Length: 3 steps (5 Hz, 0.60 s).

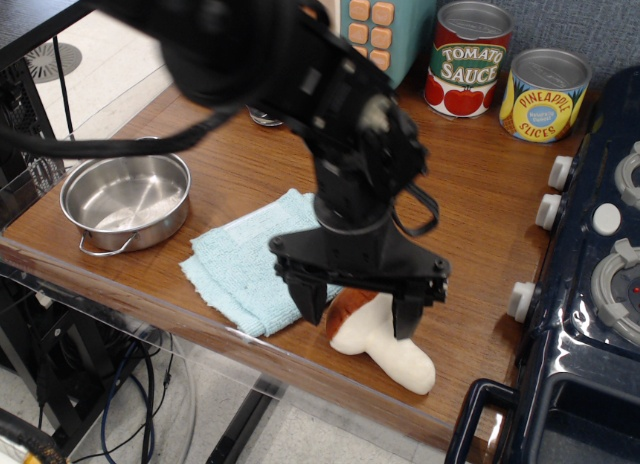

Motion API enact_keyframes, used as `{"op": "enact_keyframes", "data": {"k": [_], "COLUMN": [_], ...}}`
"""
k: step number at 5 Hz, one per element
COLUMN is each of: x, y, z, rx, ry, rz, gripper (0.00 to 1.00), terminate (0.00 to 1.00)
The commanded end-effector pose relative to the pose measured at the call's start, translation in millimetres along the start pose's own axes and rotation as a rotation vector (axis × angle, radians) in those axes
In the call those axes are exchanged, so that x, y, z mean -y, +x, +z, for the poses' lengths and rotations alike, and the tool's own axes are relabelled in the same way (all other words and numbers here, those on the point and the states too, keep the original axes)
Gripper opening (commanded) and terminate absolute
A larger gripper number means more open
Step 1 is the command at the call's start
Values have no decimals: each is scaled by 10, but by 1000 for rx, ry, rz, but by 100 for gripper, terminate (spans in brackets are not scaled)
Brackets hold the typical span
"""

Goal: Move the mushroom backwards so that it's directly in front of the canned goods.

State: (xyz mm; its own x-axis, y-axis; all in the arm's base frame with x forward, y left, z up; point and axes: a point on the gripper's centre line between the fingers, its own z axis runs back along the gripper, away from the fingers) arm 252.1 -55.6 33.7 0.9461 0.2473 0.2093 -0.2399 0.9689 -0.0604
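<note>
The mushroom [385, 346] lies on its side near the worktop's [470, 199] front edge, reddish-brown cap partly hidden, thick cream stem pointing front-right. The cans stand upright at the back, well apart from it: tomato sauce [469, 59] left, pineapple slices [543, 95] just beside it.

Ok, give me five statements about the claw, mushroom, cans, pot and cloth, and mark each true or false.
1. The claw is open, one finger on each side of the mushroom. True.
2. The mushroom sits right in front of the cans. False: it lies near the front edge, far from them.
3. The pot holds the mushroom. False: the pot is empty.
4. The blue cloth lies between pot and mushroom. True.
5. Both cans lie on their sides. False: they stand upright.
</note>
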Motion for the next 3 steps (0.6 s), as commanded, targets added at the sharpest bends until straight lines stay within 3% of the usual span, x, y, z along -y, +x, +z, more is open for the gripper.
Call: {"op": "enact_keyframes", "data": {"k": [1,3], "x": [-13,-66], "y": [117,162], "z": [-62,93], "rx": [45,55], "ry": [43,11], "rz": [28,59], "gripper": [0,0], "terminate": [0,0]}}
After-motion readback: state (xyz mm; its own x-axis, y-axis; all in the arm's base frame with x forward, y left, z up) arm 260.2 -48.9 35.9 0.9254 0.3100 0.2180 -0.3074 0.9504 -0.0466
